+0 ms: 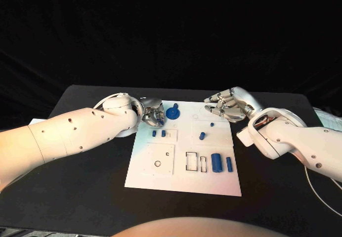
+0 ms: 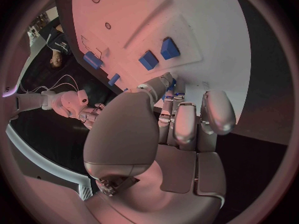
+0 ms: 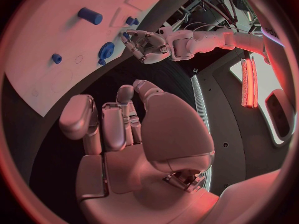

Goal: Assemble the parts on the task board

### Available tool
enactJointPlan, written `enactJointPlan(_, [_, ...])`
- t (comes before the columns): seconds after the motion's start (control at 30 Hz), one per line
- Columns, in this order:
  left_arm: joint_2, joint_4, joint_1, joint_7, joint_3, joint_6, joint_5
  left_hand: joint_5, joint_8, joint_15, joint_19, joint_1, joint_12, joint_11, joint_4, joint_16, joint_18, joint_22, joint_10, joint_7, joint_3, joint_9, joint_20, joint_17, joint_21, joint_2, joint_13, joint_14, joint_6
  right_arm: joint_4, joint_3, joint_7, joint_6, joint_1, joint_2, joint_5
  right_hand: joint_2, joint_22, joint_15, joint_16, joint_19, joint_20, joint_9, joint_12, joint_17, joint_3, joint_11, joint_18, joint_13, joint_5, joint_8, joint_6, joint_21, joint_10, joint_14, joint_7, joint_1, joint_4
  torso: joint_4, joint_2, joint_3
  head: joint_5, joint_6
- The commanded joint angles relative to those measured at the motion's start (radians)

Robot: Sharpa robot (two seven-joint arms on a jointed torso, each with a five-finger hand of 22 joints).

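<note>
The white task board [image 1: 153,173] lies mid-table, also seen from the wrists [image 2: 212,20] [image 3: 44,79]. At its far left corner my left hand [image 1: 151,113] [image 2: 181,124] [image 3: 148,45] hovers with fingers curled in, right beside a round blue part [image 1: 174,114] [image 3: 106,50]; I cannot tell whether they touch. My right hand [image 1: 229,104] [image 3: 124,134] [image 2: 90,113] hangs over the far right corner, fingers curled, nothing in it. Two small blue blocks [image 1: 159,133] [image 2: 159,55], small pegs [image 1: 202,135] [image 1: 212,123] and two blue cylinders [image 1: 216,162] [image 1: 229,164] sit on the board.
Bare black table [image 1: 85,173] surrounds the board. Outlined slots [image 1: 192,161] and a raised square panel [image 1: 158,159] mark the board's near half. White paper [image 1: 329,118] lies at the table's right edge.
</note>
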Motion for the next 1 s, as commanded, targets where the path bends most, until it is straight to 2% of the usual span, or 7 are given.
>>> enactJointPlan(0.03, [0.003,-0.007,-0.002,-0.010,-0.001,0.039,0.018,0.000,-0.009,0.009,-0.004,-0.013,-0.010,0.001,-0.002,0.006,-0.012,-0.002,-0.011,0.003,0.007,-0.003,0.005,-0.002,-0.009,0.001,-0.003,0.019,-0.011,0.001,0.000,0.009,0.010,-0.001,0.000,-0.004,0.005,-0.001,0.004,-0.004,-0.005,0.003,0.001,0.002,0.018,0.006,-0.001,0.006,-0.001,0.006,0.002,0.000,-0.005,-0.004,0.049,0.005,0.005,-0.001,-0.0007,0.000,0.0003,-0.001,0.000])
enactJointPlan(0.57, [0.002,-0.010,-0.002,-0.011,-0.001,0.037,0.035,0.000,-0.032,0.016,-0.009,-0.025,-0.031,0.008,-0.008,0.007,-0.009,-0.004,-0.028,0.005,0.022,-0.022,0.013,-0.014,-0.020,-0.008,-0.007,0.016,-0.053,0.001,0.000,0.008,0.013,-0.001,-0.001,-0.004,0.005,-0.001,0.004,-0.005,-0.005,0.003,0.001,0.001,0.016,0.006,-0.001,0.006,-0.002,0.006,0.002,0.001,-0.005,-0.004,0.048,0.005,0.005,-0.001,0.0001,0.000,-0.0007,-0.002,-0.002])
enactJointPlan(0.93, [-0.007,-0.010,-0.002,-0.011,-0.001,0.021,0.035,0.000,-0.034,0.013,-0.011,-0.033,-0.040,0.004,-0.013,0.010,-0.008,-0.002,-0.025,0.006,0.037,-0.049,0.013,-0.021,-0.023,-0.017,-0.007,0.014,-0.124,-0.002,0.000,-0.006,0.029,-0.001,-0.002,-0.006,0.001,-0.012,0.004,-0.007,-0.010,0.003,0.000,-0.021,0.015,0.006,0.000,0.007,-0.018,0.007,0.001,-0.001,-0.013,-0.017,0.048,0.005,0.004,-0.002,0.0004,0.000,-0.0007,-0.003,-0.003])
enactJointPlan(1.0, [-0.011,-0.008,-0.002,-0.010,-0.001,0.013,0.036,0.000,-0.034,0.012,-0.011,-0.034,-0.042,0.003,-0.014,0.010,-0.007,-0.002,-0.025,0.006,0.040,-0.054,0.013,-0.023,-0.024,-0.019,-0.007,0.013,-0.136,-0.003,0.000,-0.013,0.038,-0.001,-0.002,-0.010,0.000,-0.017,0.005,-0.008,-0.012,0.003,0.000,-0.073,0.015,0.009,0.001,0.008,-0.056,0.007,0.000,-0.004,-0.018,-0.045,0.048,0.006,0.004,-0.002,0.0010,-0.001,-0.0012,-0.004,-0.002])
